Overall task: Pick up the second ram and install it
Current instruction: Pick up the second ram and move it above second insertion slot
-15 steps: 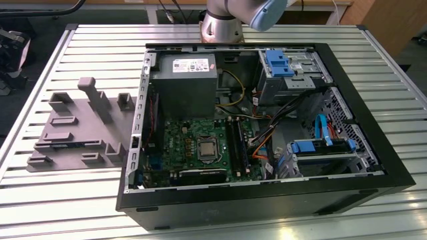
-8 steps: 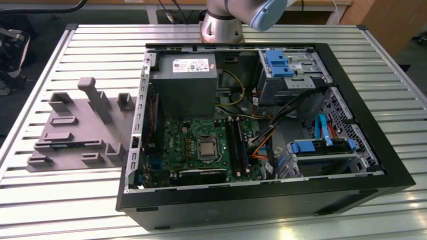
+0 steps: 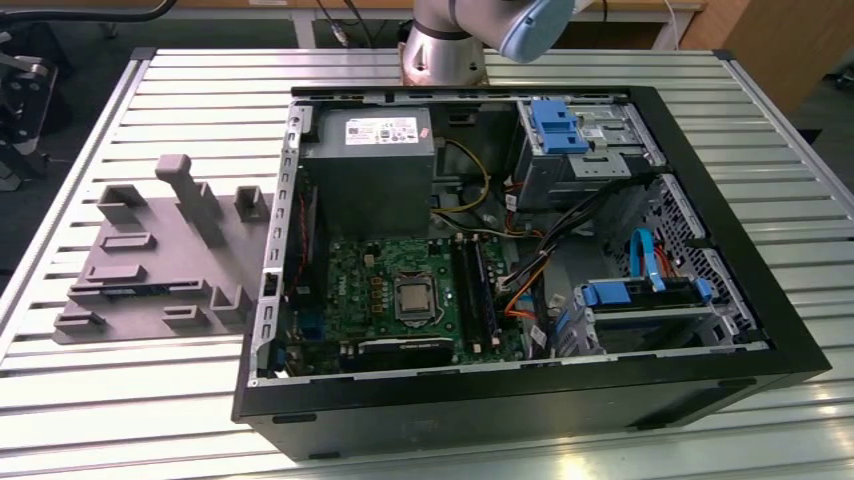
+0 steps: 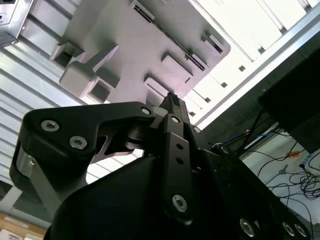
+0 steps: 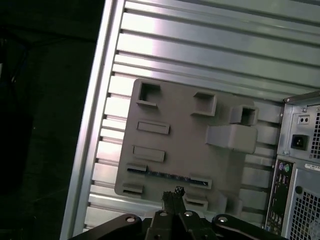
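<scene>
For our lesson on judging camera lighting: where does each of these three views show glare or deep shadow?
Exterior view: glare spots the table beside the case, whose inside sits in shade. Second wrist view: the table burns out to white behind the dark gripper. First wrist view: the table gleams in bands, and past its edge all is near black.

1. Table (image 3: pixel 147 400): ribbed bare metal slats, shiny, catching glare.
2. Holder tray (image 3: pixel 147 250): grey plastic, matt, slightly grainy.
3. Computer case (image 3: pixel 534 405): smooth black shell with a satin sheen; bare perforated sheet metal inside.
4. Gripper (image 4: pixel 173 102): matt black metal with bright screw heads.
</scene>
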You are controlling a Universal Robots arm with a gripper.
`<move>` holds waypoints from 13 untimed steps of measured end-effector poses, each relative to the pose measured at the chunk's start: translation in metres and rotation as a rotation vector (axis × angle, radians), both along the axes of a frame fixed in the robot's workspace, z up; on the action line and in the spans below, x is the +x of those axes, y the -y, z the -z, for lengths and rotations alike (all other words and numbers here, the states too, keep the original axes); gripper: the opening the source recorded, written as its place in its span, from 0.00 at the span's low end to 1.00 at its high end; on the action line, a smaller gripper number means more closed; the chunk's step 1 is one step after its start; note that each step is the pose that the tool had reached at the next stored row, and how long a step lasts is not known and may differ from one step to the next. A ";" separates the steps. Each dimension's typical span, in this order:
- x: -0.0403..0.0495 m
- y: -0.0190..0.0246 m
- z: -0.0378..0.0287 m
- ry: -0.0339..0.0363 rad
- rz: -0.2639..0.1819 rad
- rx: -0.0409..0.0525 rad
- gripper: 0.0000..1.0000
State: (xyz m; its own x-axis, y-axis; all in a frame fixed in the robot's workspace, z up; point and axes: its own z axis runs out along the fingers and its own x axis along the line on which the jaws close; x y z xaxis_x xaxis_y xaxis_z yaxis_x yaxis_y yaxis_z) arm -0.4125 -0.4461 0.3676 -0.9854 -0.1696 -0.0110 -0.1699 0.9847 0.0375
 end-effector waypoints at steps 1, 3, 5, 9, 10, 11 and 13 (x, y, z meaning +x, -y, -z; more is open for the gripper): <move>-0.0002 0.0000 0.0000 -0.0001 -0.007 -0.0001 0.11; -0.0003 0.0000 0.0000 0.0000 -0.015 0.0000 0.11; -0.0003 0.0000 0.0000 0.0000 -0.016 0.0000 0.11; -0.0003 0.0000 0.0000 0.0000 -0.017 0.0000 0.11; -0.0003 0.0000 0.0000 0.0000 -0.017 0.0000 0.11; -0.0003 0.0000 0.0000 0.0000 -0.018 0.0000 0.11; -0.0004 0.0000 0.0000 0.0000 -0.030 -0.0001 0.11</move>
State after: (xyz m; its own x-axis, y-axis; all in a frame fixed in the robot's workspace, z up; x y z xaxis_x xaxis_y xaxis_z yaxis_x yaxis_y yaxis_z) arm -0.4128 -0.4461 0.3675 -0.9799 -0.1994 -0.0109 -0.1997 0.9791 0.0374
